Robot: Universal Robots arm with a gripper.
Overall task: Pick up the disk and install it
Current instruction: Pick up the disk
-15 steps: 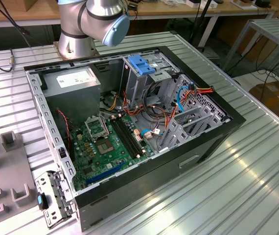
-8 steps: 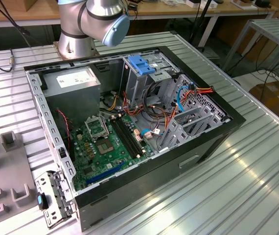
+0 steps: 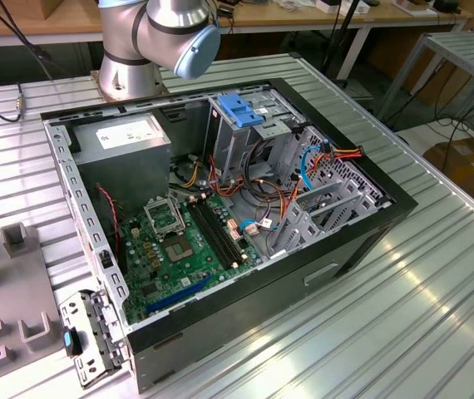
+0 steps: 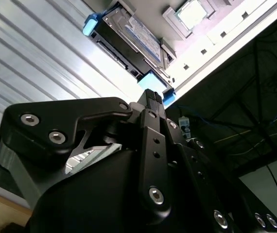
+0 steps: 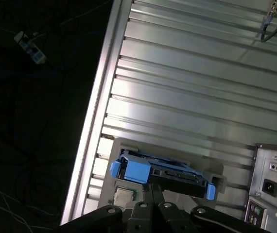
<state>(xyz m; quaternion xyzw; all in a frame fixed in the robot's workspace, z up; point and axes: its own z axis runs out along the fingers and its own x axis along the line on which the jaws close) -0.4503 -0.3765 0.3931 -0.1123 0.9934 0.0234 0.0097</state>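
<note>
One ribbed table (image 3: 436, 299), an open computer case (image 3: 254, 312), a disk (image 5: 164, 170) outside it.
Disk stands on its edge in a grey holder (image 5: 124, 144) near the table's edge; the gripper (image 5: 153, 188) hangs well above it, fingers pressed together, gripping nothing.

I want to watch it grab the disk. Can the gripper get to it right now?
Probably yes. The gripper hangs well above the disk, which rests on its grey holder on the table, and nothing shows between them.
</note>
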